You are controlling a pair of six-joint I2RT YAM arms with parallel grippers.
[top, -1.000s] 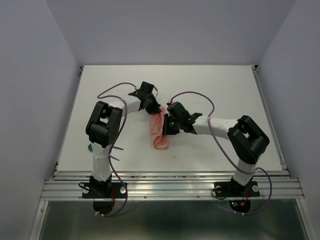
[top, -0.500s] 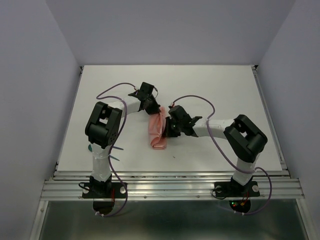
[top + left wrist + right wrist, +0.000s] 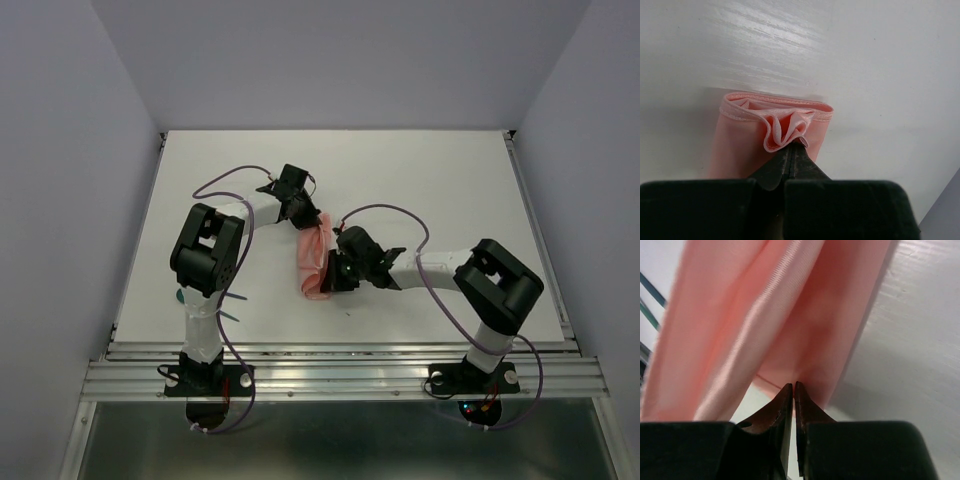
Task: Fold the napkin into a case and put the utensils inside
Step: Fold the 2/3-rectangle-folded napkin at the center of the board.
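The salmon-pink napkin [image 3: 312, 258] lies as a narrow, layered strip in the middle of the table. My left gripper [image 3: 307, 222] is at its far end, shut on a bunched fold of the napkin [image 3: 740, 145], with the hem curling at the fingertips [image 3: 790, 150]. My right gripper [image 3: 334, 275] is at the strip's near right side, jaws shut and empty against an edge of the napkin [image 3: 805, 330]. Teal utensils [image 3: 180, 296] lie by the left arm's base, mostly hidden behind it. Their thin handles [image 3: 651, 294] show at the left edge of the right wrist view.
Purple cables [image 3: 385, 190] loop over both arms. The white table [image 3: 420, 170] ends in a metal rail [image 3: 340, 352] at the near side. Grey walls stand on three sides.
My right gripper has moved towards the near side along the napkin's edge, and the strip has drawn in narrower. The left gripper has held still.
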